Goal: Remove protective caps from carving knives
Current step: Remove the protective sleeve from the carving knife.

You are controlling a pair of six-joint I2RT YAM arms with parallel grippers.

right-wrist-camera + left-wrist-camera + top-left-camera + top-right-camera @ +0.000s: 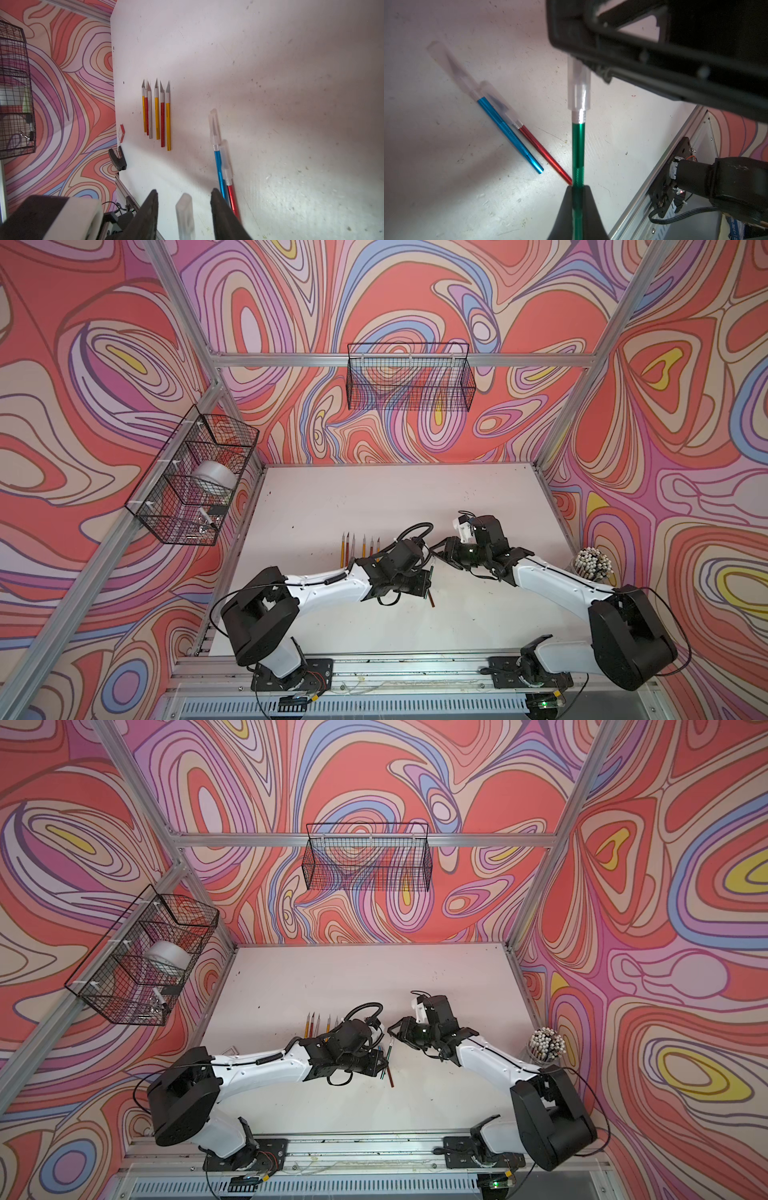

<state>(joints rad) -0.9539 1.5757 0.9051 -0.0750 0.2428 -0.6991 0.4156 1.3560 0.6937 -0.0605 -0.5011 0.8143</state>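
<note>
My left gripper (578,187) is shut on the shaft of a green carving knife (578,145), held off the table. A translucent protective cap (579,89) covers the knife's far end. My right gripper (184,190) straddles that cap (185,214), its jaws open with a gap on each side. A blue knife (219,166) and a red knife (232,197), both capped, lie side by side on the table under the grippers. Several uncapped gold, red and silver knives (156,112) lie in a row further back. In both top views the grippers meet mid-table (432,568).
A clear cup of white-tipped sticks (592,566) stands at the table's right edge. Wire baskets hang on the back wall (409,381) and the left wall (195,477). A small red-and-white box (122,133) and a black clip (117,159) sit at the table's left edge.
</note>
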